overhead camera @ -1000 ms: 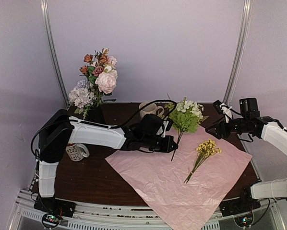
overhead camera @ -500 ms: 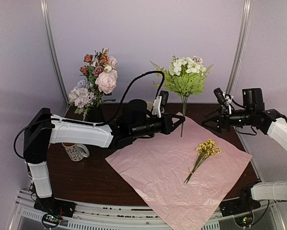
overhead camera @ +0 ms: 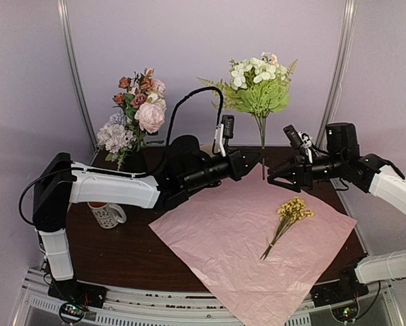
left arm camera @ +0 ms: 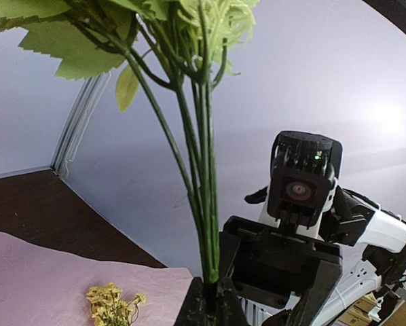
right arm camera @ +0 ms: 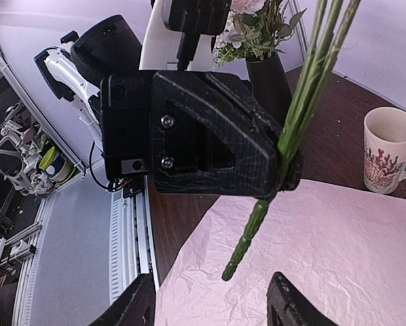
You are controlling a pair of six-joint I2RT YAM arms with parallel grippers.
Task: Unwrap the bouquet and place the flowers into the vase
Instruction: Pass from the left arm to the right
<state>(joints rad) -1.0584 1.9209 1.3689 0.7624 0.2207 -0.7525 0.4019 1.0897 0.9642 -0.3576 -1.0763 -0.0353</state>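
My left gripper point(overhead camera: 259, 161) is shut on the stems of a bunch of white flowers point(overhead camera: 257, 81) with green leaves, held upright above the table. The stems point(left arm camera: 204, 176) rise straight from its fingertips point(left arm camera: 201, 299). My right gripper point(overhead camera: 273, 178) is open just right of the stem's lower end point(right arm camera: 250, 234), which hangs between and above its spread fingers point(right arm camera: 132, 307) without touching them. The black vase point(overhead camera: 136, 161) at the back left holds several pink, orange and lavender flowers point(overhead camera: 138, 109). A yellow sprig point(overhead camera: 291, 210) lies on the unwrapped pink paper point(overhead camera: 244, 258).
A patterned mug point(overhead camera: 108, 215) stands near the left arm's base. A white mug with a red pattern point(right arm camera: 389, 151) stands near the vase point(right arm camera: 271, 85). The paper hangs over the table's front edge. Metal posts point(overhead camera: 77, 75) flank the back wall.
The left arm has lifted the white bunch off the paper and raised it upright. The right gripper has moved left toward the stem's lower end, its jaws narrowing slightly.
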